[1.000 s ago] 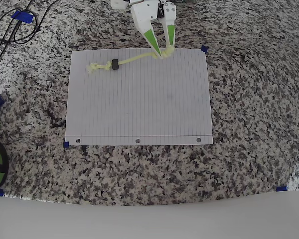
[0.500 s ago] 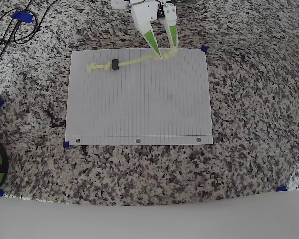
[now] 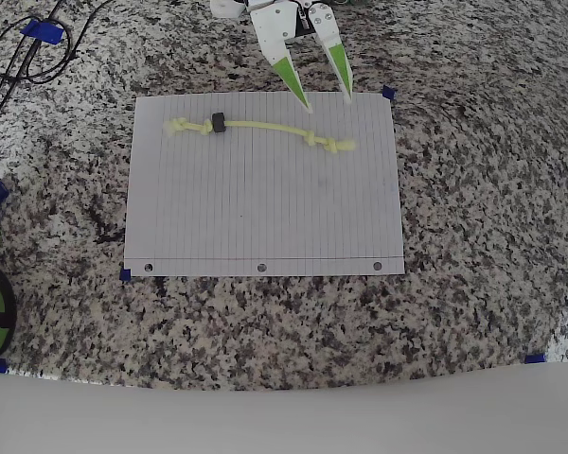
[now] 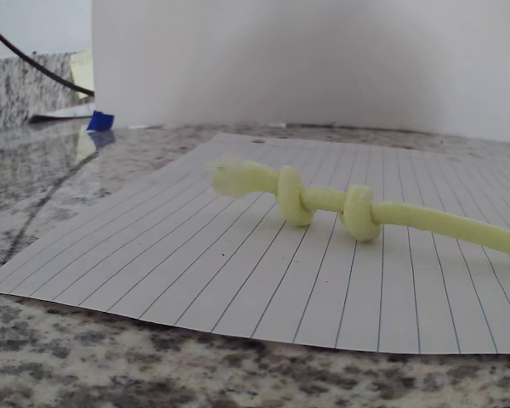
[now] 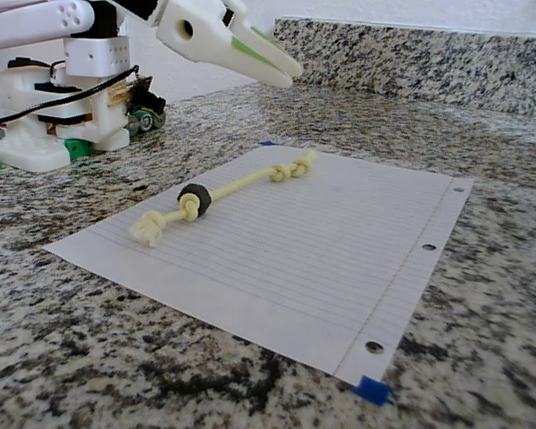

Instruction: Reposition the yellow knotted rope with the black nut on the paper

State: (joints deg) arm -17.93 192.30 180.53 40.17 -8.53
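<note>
Fingers [image 3: 320, 87] spread wide and empty above the yellow knotted rope [image 3: 265, 130], we risk snagging its knot and dragging the paper [image 3: 265, 218].

The paper [image 5: 339, 241] is laid flat on the speckled granite desk [image 5: 482, 125], with its punched holes along the right edge. The yellow knotted rope [image 5: 241, 185] is stretched across the sheet's far left part, and the black nut [image 5: 195, 198] is seen near its nearer knotted end. The end effector [image 5: 277, 58] is held above the desk, apart from the rope, with nothing between its fingers.
</note>
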